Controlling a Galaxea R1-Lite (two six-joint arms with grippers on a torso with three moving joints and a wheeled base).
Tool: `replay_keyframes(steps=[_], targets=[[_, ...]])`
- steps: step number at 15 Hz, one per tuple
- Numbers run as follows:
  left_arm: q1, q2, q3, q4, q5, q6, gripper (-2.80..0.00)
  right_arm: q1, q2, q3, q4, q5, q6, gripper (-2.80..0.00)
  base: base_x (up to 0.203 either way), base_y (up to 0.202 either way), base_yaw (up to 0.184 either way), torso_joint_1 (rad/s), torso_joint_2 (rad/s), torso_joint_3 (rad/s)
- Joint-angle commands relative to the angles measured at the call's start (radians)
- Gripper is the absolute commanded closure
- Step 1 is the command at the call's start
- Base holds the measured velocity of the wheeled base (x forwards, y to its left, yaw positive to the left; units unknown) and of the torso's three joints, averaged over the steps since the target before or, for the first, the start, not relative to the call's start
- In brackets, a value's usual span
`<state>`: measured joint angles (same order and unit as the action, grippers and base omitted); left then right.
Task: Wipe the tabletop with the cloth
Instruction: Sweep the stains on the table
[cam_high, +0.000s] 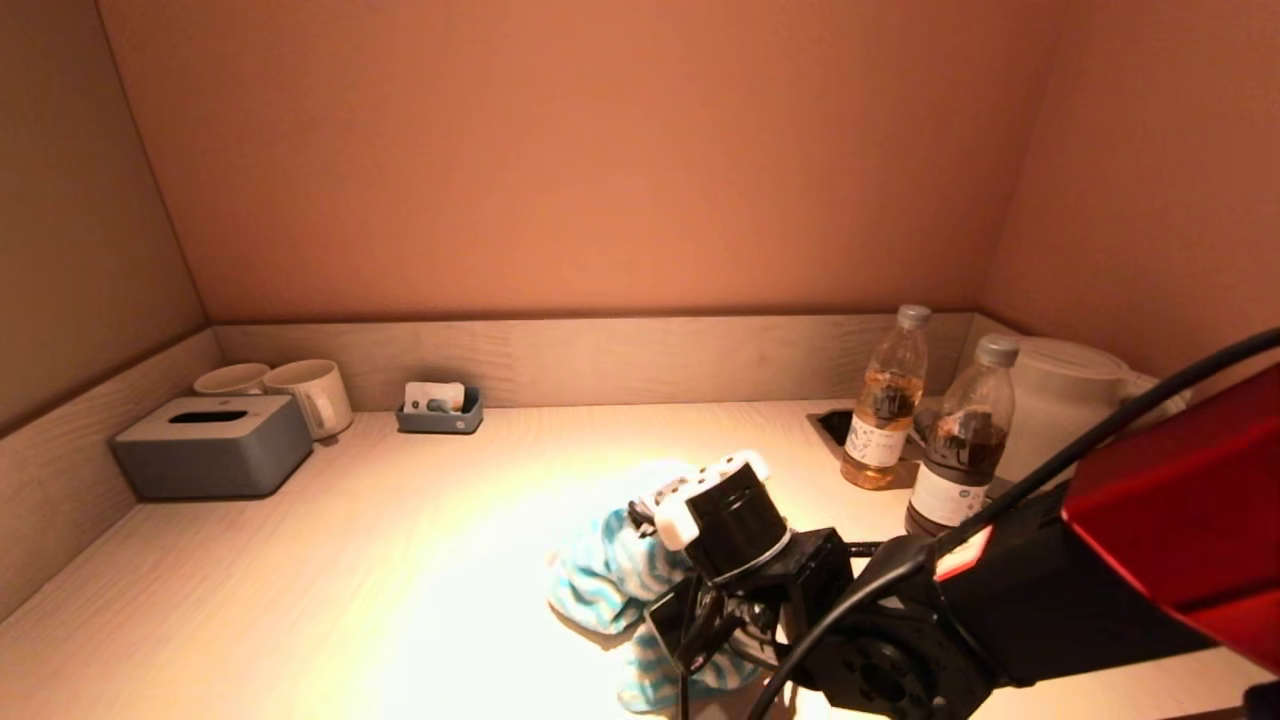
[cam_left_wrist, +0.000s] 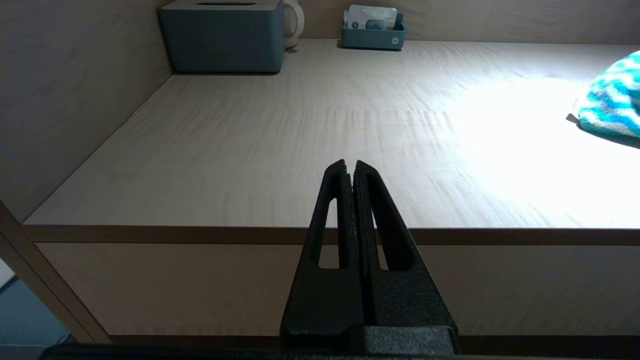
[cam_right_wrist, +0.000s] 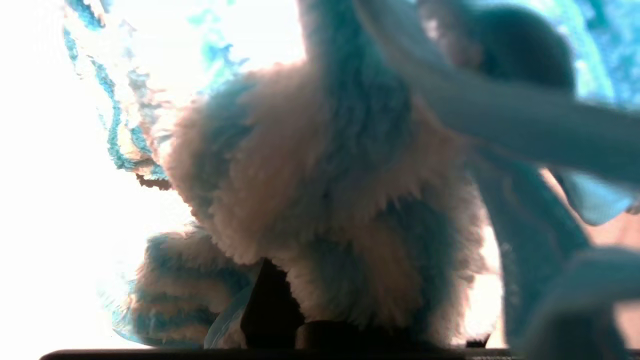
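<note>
The right gripper's fingertips are hidden in the head view by its own wrist housing and by the cloth (cam_high: 605, 580), whose near part is covered by the arm. In the right wrist view the cloth (cam_right_wrist: 320, 200) is blurred and fills the picture, so the fingers cannot be made out. In the left wrist view the cloth (cam_left_wrist: 612, 100) is cut off at the picture's edge.

Pale wood counter (cam_high: 330, 560) in a tan-walled alcove (cam_high: 580, 150) — one bright pool of light mid-surface.
</note>
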<state>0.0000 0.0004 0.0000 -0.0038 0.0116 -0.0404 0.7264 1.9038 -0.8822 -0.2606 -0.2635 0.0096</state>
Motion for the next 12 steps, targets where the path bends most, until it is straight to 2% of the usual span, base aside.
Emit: replay_keyframes(steps=[1,6,9,10,12], targets=[[0.000,0.000,0.000,-0.001,0.001,-0.001,0.00,-0.063,-0.018,0.004,-0.003,-0.001,0.001,0.00,0.000,0.000,0.000,0.000,0.00,0.000],[0.000,0.000,0.000,-0.001,0.001,-0.001,0.00,-0.102,-0.124,0.058,-0.011,0.001,0.005,0.00,0.000,0.000,0.000,0.000,0.00,0.000],[0.000,0.000,0.000,-0.001,0.001,-0.001,0.00,-0.137,-0.340,0.105,-0.009,-0.009,0.000,0.00,0.000,0.000,0.000,0.000,0.00,0.000],[0.000,0.000,0.000,-0.001,0.001,-0.001,0.00,-0.176,-0.427,0.122,-0.008,-0.017,-0.003,0.00,0.000,0.000,0.000,0.000,0.00,0.000],[0.000,0.000,0.000,-0.001,0.001,-0.001,0.00,-0.320,-0.545,0.151,-0.006,-0.028,-0.010,0.00,0.000,0.000,0.000,0.000,0.00,0.000]])
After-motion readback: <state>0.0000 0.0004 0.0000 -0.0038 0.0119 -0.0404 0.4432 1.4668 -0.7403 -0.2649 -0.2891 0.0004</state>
